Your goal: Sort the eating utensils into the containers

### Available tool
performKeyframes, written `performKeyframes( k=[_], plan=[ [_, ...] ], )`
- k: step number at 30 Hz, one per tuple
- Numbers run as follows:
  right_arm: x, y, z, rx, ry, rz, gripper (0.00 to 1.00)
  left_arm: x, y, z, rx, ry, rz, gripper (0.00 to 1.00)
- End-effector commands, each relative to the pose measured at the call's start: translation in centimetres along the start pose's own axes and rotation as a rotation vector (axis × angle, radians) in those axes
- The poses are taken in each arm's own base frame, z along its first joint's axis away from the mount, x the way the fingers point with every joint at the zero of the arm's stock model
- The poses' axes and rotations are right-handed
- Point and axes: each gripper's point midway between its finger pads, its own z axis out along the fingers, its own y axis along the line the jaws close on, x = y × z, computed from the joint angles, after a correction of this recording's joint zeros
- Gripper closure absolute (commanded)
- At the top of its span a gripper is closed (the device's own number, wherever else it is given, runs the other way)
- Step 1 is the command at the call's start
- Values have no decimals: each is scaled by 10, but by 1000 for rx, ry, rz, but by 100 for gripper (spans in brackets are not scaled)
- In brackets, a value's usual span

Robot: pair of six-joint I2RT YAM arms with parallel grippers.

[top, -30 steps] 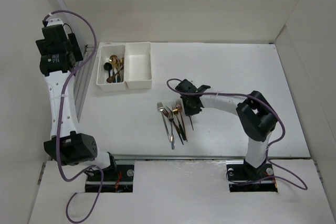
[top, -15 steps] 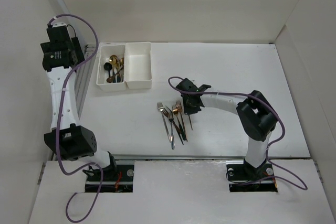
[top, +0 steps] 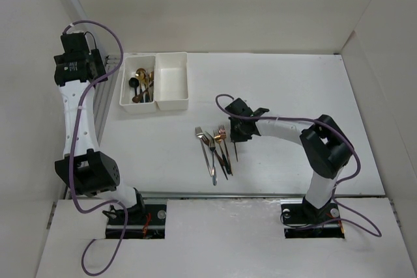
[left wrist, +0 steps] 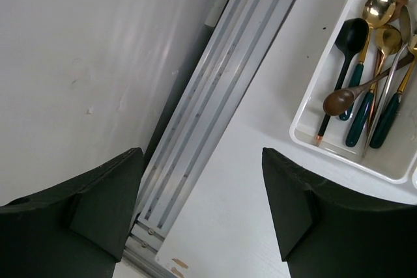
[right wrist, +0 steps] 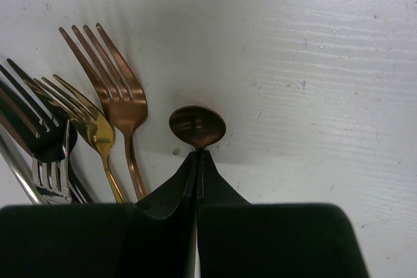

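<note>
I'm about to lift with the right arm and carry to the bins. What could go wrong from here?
1. The right gripper pinches the copper spoon by its fingertips alone, on the thin neck behind the bowl. It could swivel or slip in transit.
2. The copper fork lies close beside the spoon, so a sideways start might drag it.
3. The left gripper hangs open beside the bin of spoons; the arms could crowd each other there.

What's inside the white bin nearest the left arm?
The bin holds gold spoons with dark green handles, a black spoon, and a brown spoon lying across them. They overlap, so the handles underneath and the exact count are hidden.
</note>
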Motion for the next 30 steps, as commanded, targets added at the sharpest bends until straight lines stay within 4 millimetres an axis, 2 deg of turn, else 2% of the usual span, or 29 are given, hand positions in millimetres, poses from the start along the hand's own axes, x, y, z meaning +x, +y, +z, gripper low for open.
performKeyframes(
  k=[1, 6, 14, 24, 30],
  plan=[
    [29, -29, 7, 87, 85, 6, 100, -15, 3, -11, 1, -41, -33, 30],
    [23, -25, 3, 71, 61, 19, 100, -15, 3, -11, 1, -41, -42, 30],
    [24, -25, 4, 71, 59, 50, 100, -5, -5, 0, 24, -4, -40, 30],
    [19, -24, -3, 68, 39, 62, 100, -3, -7, 3, 23, 5, -37, 30],
    [-4, -15, -14, 47, -26, 72, 100, -7, -9, 1, 42, -4, -40, 30]
  ],
)
